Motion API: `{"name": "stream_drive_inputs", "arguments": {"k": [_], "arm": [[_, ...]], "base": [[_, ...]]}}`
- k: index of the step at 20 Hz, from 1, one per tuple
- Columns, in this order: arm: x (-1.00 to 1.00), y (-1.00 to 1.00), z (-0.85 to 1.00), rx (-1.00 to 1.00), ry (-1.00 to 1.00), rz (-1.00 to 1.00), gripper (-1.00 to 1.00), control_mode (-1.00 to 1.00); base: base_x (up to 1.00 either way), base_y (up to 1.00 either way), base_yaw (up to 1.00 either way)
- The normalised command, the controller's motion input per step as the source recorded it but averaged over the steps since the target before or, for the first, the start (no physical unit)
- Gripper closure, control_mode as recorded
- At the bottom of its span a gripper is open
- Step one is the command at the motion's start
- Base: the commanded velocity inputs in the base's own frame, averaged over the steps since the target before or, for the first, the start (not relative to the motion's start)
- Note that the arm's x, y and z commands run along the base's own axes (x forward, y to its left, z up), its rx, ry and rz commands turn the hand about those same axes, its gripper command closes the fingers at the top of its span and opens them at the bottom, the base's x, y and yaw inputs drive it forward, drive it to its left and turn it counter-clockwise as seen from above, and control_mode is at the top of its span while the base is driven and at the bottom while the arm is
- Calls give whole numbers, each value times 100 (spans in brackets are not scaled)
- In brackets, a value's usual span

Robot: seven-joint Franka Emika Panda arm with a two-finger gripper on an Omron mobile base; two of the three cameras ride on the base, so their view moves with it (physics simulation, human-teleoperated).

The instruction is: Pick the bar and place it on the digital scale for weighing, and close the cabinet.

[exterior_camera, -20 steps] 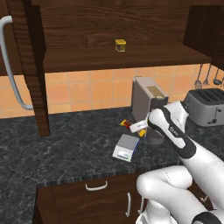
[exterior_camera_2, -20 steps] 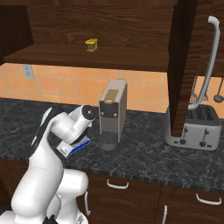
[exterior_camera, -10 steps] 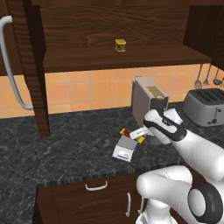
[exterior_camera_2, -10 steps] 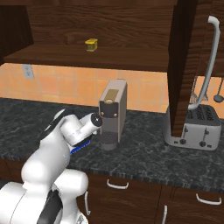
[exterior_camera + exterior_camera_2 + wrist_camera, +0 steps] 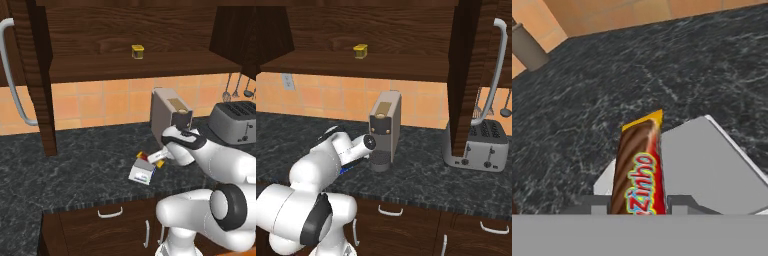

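We start with the cabinet [image 5: 35, 75]: its door stands open at the left edge of the left base view, a big stiff slab on hinges, and we judge it swings with a push on the face or a hook behind the long handle [image 5: 12, 75], so no pinch is needed. Below it the dark desk [image 5: 75, 170] carries the scale [image 5: 142, 172], low in the middle of that view, a flat rigid plate that should stay put under so light a load. Over it, in the hand view, the bar [image 5: 637, 170] runs up from the bottom centre, its yellow end reaching past the plate's upper left edge. The jaws are clenched on the bar at its near part. We judge it light, thin and slick in its wrapper, a little crushable, so holding across the narrow middle is best.
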Motion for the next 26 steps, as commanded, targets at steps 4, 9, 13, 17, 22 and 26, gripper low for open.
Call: {"name": "stream_drive_inputs", "arguments": {"k": [4,9,13,17,22,26], "arm": [[10,0,-30,0,0,0,100,-100],[12,0,-14,0,0,0,100,-100],[26,2,0,0,0,-1,100,-100],[12,3,-3,0,0,0,-100,-100],[0,0,-1,0,0,0,-100,-100],[-1,2,0,0,-1,0,-100,-100]], "base": [[0,0,0],[0,0,0],[0,0,0],[0,0,0],[0,0,0],[0,0,0]]}}
